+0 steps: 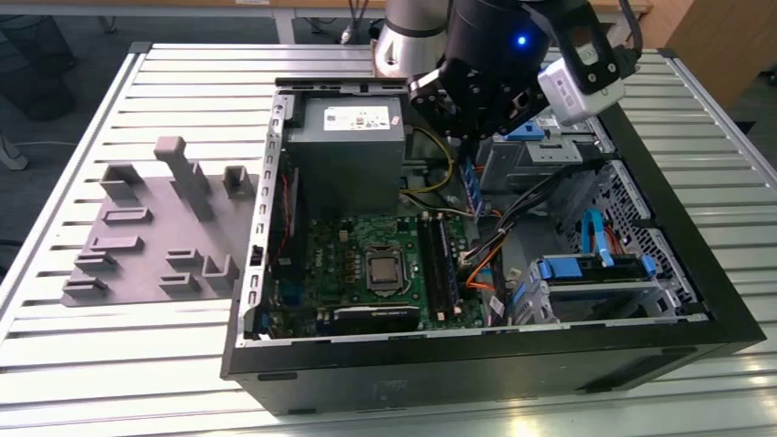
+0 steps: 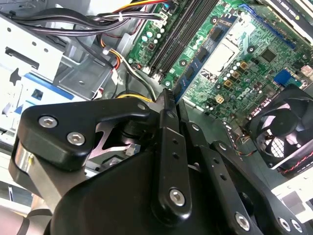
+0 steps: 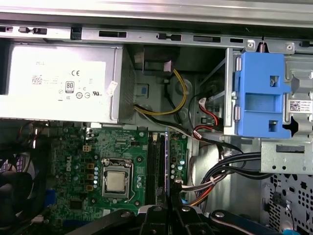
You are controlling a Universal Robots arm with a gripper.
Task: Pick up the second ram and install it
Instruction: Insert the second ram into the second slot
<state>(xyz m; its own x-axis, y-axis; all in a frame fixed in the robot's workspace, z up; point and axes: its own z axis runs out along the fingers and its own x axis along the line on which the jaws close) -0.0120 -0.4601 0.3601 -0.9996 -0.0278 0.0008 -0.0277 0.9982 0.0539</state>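
The gripper [image 1: 467, 137] hangs over the open computer case [image 1: 486, 364], above the far part of its inside, just beside the grey power supply [image 1: 346, 155]; its fingers are clenched on the second ram [image 1: 471, 191], which hangs down edge-on from the fingertips as a thin blue strip, clear of the board below. In the first wrist view the gripper [image 3: 171, 198] shows as two dark fingers pressed together, and the second ram [image 3: 167, 156] runs out from between them as a narrow blue line, lying over the long black memory slots [image 3: 156, 161] on the green motherboard [image 3: 73, 161]; the square processor socket [image 3: 117, 181] sits just beside those slots; a blue drive bracket [image 3: 259, 93] and bundled cables [image 3: 230, 166] lie on the other side. In the second wrist view the gripper [image 2: 168, 100] has its tips together above the motherboard [image 2: 234, 63], with a black fan [image 2: 283, 132] near. The case stands on a slatted worktop [image 1: 122, 364]; a grey moulded tray [image 1: 158, 237] lies near the worktop's edge at the exterior view's left, apart from the case.
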